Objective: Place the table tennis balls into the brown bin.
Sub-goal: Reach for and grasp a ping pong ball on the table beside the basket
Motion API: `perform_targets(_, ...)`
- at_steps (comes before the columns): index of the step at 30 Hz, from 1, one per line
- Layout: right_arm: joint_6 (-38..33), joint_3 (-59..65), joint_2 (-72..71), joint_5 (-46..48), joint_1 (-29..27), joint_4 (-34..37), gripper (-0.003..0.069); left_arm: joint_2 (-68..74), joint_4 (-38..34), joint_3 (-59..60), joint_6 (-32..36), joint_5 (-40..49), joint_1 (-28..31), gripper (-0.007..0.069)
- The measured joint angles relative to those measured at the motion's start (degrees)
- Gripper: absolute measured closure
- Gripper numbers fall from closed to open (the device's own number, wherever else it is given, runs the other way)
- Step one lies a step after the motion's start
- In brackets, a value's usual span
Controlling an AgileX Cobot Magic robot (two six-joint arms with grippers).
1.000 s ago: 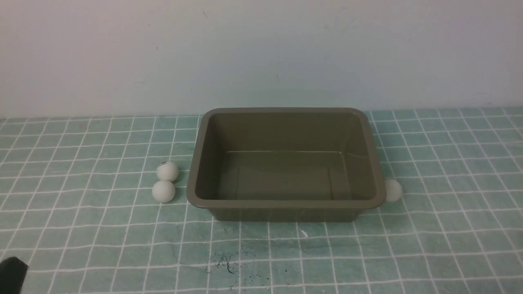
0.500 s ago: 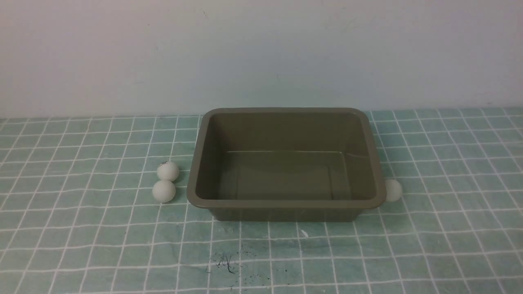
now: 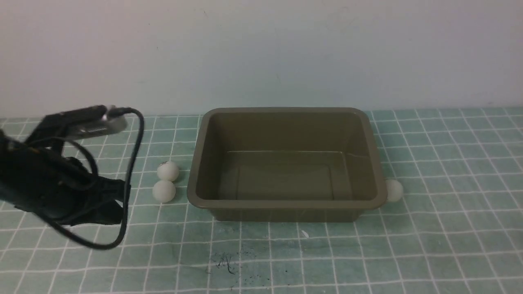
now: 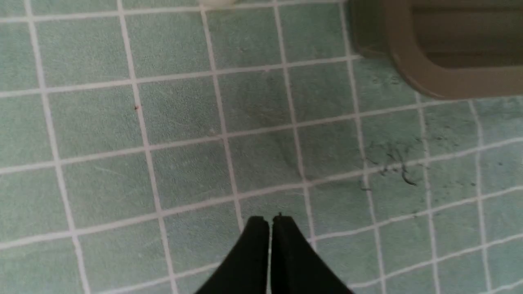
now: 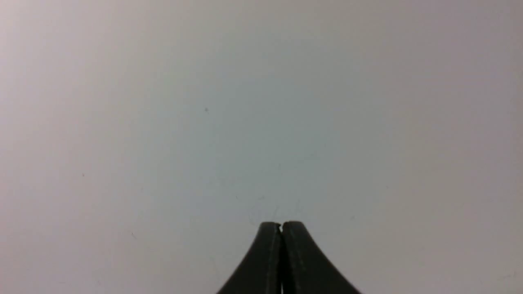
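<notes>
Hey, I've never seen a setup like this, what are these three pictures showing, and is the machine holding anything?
This is a robot with two arms, each ending in a pincer-like gripper. The wide picture looks forward from between the arms; the black left arm shows there. The other two come from cameras on the wrists. The left gripper is shut and empty above a green checked cloth; the right gripper is shut and empty, facing a plain wall. On the cloth stands an empty olive-brown plastic bin. Three small white table tennis balls lie outside it: two on its left, one on its right.
</notes>
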Motion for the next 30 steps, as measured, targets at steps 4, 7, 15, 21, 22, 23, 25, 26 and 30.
perform_targets(4, 3.68, -8.19, 3.97, 13.8, 0.88, 0.47, 0.0673, 7.58, 1.74, -4.41, 0.55, -0.26, -1.9, 0.0629)
perform_targets(7, 2.48, -20.63, 13.11, 30.59, 2.41, -0.61, 0.0673, 12.23, 2.65, -8.67, 0.62, -0.43, -3.03, 0.0629)
perform_targets(15, -7.15, -40.56, 31.86, 53.77, 4.09, -0.46, 0.0673, 18.92, 4.23, -15.68, 0.72, -3.88, -3.42, 0.0571)
perform_targets(21, -10.93, -42.33, 37.19, 54.26, 4.09, 4.46, 0.0673, 22.63, 3.58, -16.36, 0.99, -12.65, -3.42, 0.0263)
perform_targets(22, -11.03, -42.26, 37.37, 54.01, 4.09, 5.03, 0.0673, 23.38, 3.15, -16.36, 0.99, -13.19, -3.42, 0.0214)
perform_targets(23, -11.11, -42.26, 37.43, 53.87, 4.09, 5.26, 0.0673, 24.24, 2.66, -16.36, 1.03, -13.68, -3.42, 0.0171)
perform_targets(25, -11.12, -42.26, 37.44, 53.64, 4.09, 5.4, 0.0673, 25.31, 2.09, -16.36, 1.03, -13.97, -3.42, 0.0134)
perform_targets(26, -11.19, -42.26, 37.44, 53.41, 4.09, 5.44, 0.0673, 26.19, 1.78, -16.36, 1.13, -14.17, -3.42, 0.0106)
perform_targets(30, -11.24, -42.26, 37.44, 52.57, 4.09, 5.44, 0.0673, 29.49, 1.07, -16.36, 2.8, -15.71, -3.42, 0.0071)
